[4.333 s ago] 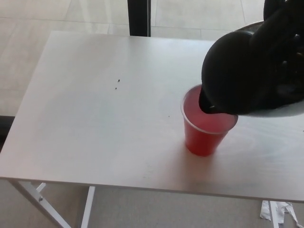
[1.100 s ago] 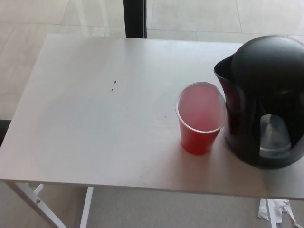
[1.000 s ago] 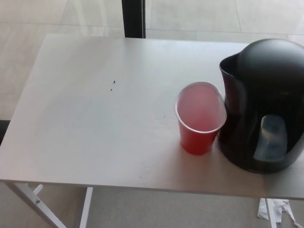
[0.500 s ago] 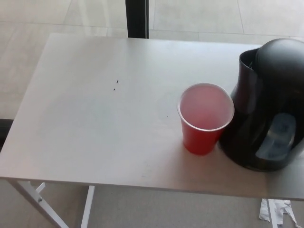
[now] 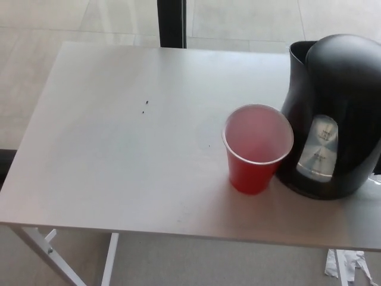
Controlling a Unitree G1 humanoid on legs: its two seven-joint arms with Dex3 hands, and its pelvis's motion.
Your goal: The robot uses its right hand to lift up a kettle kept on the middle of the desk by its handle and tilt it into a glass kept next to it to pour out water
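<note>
Looking for either hand, we find none in view, so we cannot tell their state. The kettle stands upright at the table's three o'clock edge, with the red cup touching it at its nine o'clock. Its handle is hidden, presumably rightward, nearer our right arm.

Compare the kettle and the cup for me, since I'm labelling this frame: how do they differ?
The kettle is black and opaque with a domed closed top; the cup is red with an open mouth. The kettle stands taller and bulkier than the cup. The kettle has a grey window panel; the cup is plain. Both stand upright side by side on the white table.
</note>
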